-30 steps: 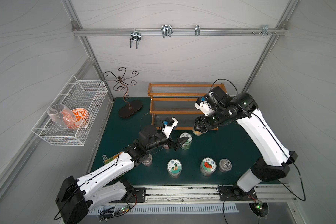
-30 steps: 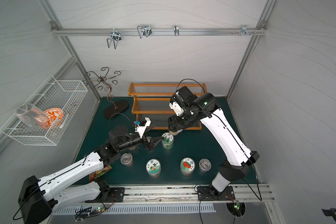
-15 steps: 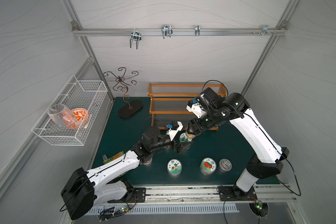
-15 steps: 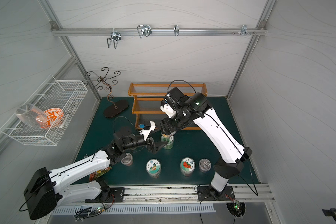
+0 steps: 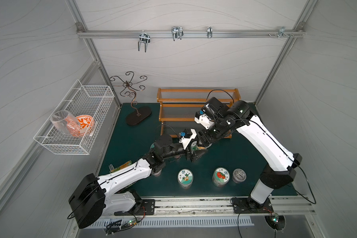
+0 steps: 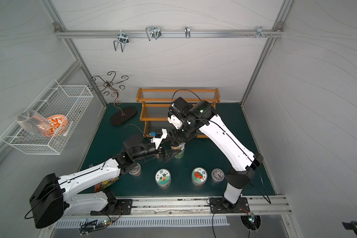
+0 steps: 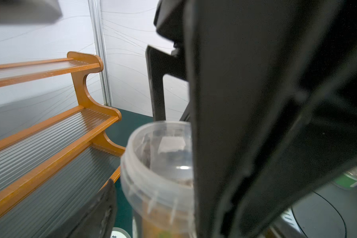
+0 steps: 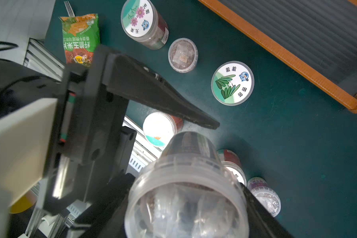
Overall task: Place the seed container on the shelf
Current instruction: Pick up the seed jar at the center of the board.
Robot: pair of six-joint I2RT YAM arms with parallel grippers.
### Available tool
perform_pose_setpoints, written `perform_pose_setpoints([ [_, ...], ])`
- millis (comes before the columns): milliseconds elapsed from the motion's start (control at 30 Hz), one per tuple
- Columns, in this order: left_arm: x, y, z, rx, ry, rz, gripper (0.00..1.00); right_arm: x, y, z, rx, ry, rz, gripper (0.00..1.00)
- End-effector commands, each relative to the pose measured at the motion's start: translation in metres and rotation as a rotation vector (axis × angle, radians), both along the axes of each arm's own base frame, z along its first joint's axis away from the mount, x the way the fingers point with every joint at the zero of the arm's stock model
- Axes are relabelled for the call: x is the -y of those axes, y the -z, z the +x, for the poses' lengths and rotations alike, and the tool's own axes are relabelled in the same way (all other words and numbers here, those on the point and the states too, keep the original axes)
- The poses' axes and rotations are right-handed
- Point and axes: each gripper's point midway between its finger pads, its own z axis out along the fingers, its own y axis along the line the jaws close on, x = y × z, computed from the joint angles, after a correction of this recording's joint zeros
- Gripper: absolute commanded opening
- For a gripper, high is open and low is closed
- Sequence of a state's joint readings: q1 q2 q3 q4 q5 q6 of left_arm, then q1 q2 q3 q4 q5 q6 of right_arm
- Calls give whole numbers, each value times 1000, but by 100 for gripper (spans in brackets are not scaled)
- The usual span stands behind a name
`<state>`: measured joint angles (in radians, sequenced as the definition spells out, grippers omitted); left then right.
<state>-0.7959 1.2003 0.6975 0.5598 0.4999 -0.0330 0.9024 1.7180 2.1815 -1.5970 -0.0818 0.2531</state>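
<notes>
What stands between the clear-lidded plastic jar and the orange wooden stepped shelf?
Nothing visible at its height. The held clear-lidded plastic jar faces the bare tiers of the orange wooden stepped shelf; a leaf-labelled white-lidded jar stands lower, on the green mat.

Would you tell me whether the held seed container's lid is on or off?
On: the seed container shows a clear ribbed lid, with contents visible through it.

left wall: white wire basket (image 5: pixel 99 99); tipped clear glass (image 5: pixel 63 123) against orange-patterned bowl (image 5: pixel 85 124) inside | back rail: metal hooks (image 5: pixel 176 33) | green mat (image 5: pixel 225 156): curly metal stand (image 5: pixel 138 115) at rear; tomato-label jar (image 5: pixel 221 176) just beside clear-lidded jar (image 5: pixel 239 175); flower-label jar (image 8: pixel 141 19) near snack packet (image 8: pixel 80 39); fork (image 8: pixel 69 8) at packet's end
</notes>
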Motion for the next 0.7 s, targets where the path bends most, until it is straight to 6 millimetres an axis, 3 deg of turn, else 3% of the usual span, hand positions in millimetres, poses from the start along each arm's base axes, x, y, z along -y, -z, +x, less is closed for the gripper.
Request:
perform_pose_setpoints([
  [0,5,-39,3,65,-5,-99,87,14,6,-16,-44,-20,-57,55],
  [400,7,-39,6,61,-24,-116,59,13,11,-24,-63,-38,-45,62],
  [667,6,-43,5,78,-23,-129,50,12,4,-24,-40,-45,-7,86],
])
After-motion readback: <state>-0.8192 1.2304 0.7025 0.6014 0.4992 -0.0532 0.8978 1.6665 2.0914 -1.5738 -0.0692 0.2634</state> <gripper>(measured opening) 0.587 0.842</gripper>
